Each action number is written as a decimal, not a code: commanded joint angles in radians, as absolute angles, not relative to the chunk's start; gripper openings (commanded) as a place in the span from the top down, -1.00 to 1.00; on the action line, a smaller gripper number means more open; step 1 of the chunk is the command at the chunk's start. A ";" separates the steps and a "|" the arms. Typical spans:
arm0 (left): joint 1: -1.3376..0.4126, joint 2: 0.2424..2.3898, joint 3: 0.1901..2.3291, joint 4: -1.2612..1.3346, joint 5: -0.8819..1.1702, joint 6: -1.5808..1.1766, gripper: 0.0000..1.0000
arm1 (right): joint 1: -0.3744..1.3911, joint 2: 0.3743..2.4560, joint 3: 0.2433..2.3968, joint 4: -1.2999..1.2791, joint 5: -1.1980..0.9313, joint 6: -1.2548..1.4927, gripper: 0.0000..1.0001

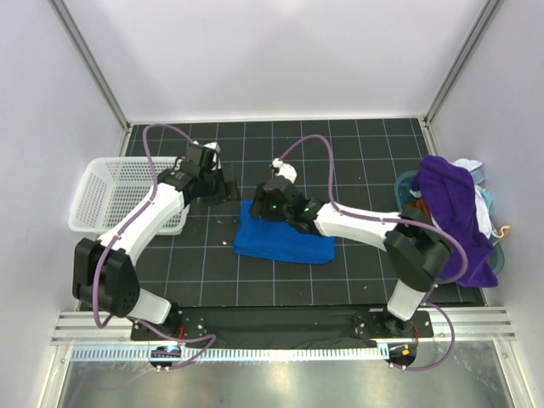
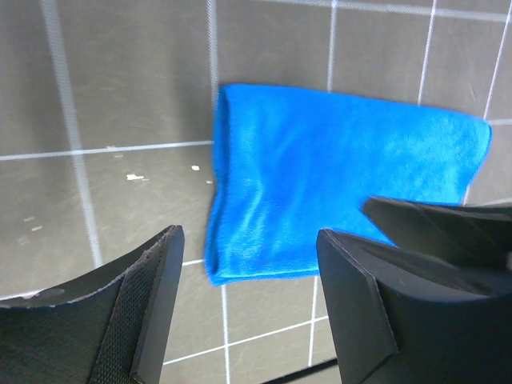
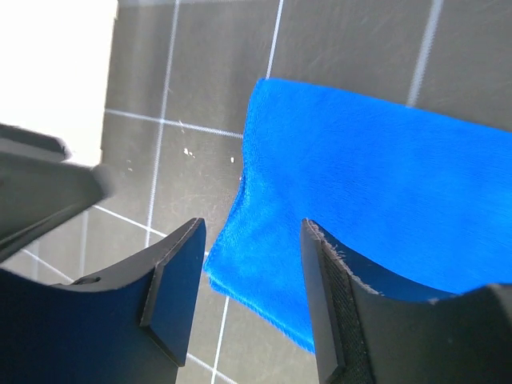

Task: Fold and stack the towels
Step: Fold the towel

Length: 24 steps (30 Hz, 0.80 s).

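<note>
The royal blue towel [image 1: 285, 240] lies folded flat on the black grid mat in the middle; it also shows in the left wrist view [image 2: 320, 184] and the right wrist view [image 3: 384, 176]. My left gripper [image 1: 228, 191] is open and empty, just beyond the towel's far left corner [image 2: 248, 312]. My right gripper [image 1: 262, 211] is open and empty over the towel's left end [image 3: 252, 296]. The deep purple towel [image 1: 455, 212] is heaped at the right edge, over the white towel [image 1: 487, 206].
A white perforated basket [image 1: 110, 197] stands at the left of the mat. A teal container rim [image 1: 406, 185] shows under the heap at the right. The right gripper's dark finger [image 2: 448, 232] reaches into the left wrist view. Walls enclose the mat.
</note>
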State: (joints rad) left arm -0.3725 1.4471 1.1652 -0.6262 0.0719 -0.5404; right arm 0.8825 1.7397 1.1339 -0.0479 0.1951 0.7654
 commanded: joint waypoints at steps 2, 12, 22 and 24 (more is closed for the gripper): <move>-0.374 1.538 1.175 -0.569 0.212 -0.534 -0.41 | 0.850 1.542 1.018 0.014 0.256 0.790 -0.12; -0.394 1.686 1.115 -0.508 0.216 -0.532 -0.49 | 0.756 1.163 0.868 -0.113 0.321 0.712 -0.15; -0.471 1.784 1.065 -0.442 0.166 -0.614 -0.45 | 0.719 1.029 0.836 -0.199 0.348 0.631 -0.17; -0.492 1.802 1.066 -0.439 0.147 -0.620 -0.42 | 0.706 1.005 0.830 -0.216 0.350 0.620 -0.17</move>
State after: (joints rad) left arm -0.4706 1.7653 1.0836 -0.4812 0.1783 -0.5911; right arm 0.7227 1.0508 0.8360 -0.1955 0.3164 0.6632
